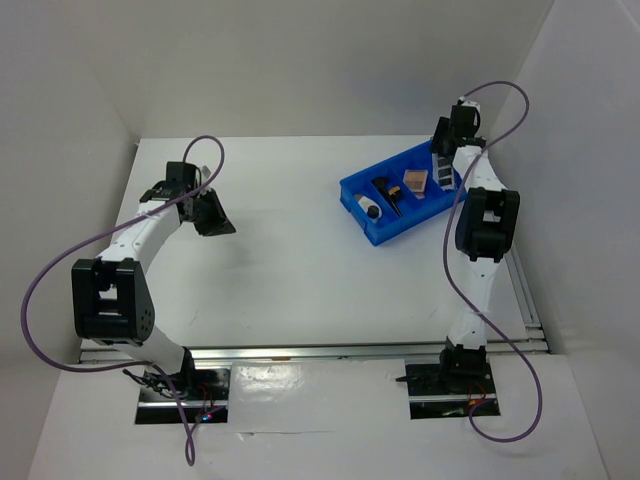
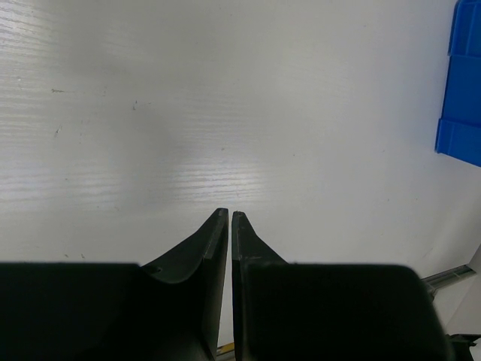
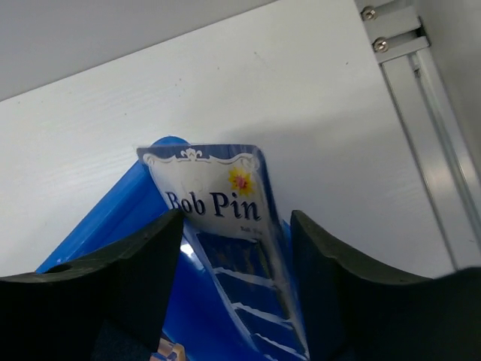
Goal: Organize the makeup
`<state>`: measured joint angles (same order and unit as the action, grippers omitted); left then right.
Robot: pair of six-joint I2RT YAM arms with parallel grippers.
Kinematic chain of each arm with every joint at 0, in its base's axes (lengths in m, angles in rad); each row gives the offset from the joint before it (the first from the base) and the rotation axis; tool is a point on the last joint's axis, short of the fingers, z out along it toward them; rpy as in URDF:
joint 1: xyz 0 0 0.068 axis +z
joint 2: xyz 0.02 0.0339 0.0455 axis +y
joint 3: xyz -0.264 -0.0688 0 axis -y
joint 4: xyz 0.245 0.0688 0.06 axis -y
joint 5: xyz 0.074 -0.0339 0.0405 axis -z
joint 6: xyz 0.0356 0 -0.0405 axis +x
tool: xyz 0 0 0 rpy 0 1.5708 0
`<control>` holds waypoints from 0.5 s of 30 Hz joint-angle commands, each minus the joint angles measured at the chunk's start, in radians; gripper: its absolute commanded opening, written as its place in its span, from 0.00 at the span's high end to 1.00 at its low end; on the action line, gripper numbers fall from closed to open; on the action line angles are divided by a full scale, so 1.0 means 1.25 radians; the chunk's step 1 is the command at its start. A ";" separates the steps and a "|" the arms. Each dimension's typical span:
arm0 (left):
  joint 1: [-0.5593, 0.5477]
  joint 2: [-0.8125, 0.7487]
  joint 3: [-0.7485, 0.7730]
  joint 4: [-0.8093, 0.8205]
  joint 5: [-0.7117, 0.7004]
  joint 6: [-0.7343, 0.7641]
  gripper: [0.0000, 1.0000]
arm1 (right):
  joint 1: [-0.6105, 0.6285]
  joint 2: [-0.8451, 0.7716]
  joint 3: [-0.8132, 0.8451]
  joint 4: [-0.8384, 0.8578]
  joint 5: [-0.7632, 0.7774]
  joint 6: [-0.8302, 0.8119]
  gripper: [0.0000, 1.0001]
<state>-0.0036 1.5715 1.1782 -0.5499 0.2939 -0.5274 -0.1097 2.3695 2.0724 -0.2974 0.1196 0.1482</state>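
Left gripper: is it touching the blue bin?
Apart. The top view shows bare table between the left gripper and the blue bin.

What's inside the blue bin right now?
In the blue bin: a black-and-white tube, black brush, small black-and-gold item, tan compact and Bob Pin card. The right arm covers its far-right corner.

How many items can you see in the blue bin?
5, left to right in the top view: white tube, black brush, small black-and-gold item, tan compact, pin card. Others may be hidden.
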 commanded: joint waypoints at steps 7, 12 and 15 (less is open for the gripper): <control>-0.003 0.004 0.002 0.014 0.002 -0.001 0.79 | 0.040 -0.089 -0.024 0.070 0.098 -0.058 0.59; -0.003 0.004 0.002 0.014 0.002 0.006 0.79 | 0.047 -0.106 -0.025 0.070 0.089 -0.080 0.94; -0.003 0.004 0.002 0.014 0.002 0.006 0.79 | 0.047 -0.106 0.005 0.043 0.077 -0.121 1.00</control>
<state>-0.0036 1.5715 1.1782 -0.5488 0.2928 -0.5270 -0.0528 2.3100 2.0361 -0.2638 0.2073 0.0544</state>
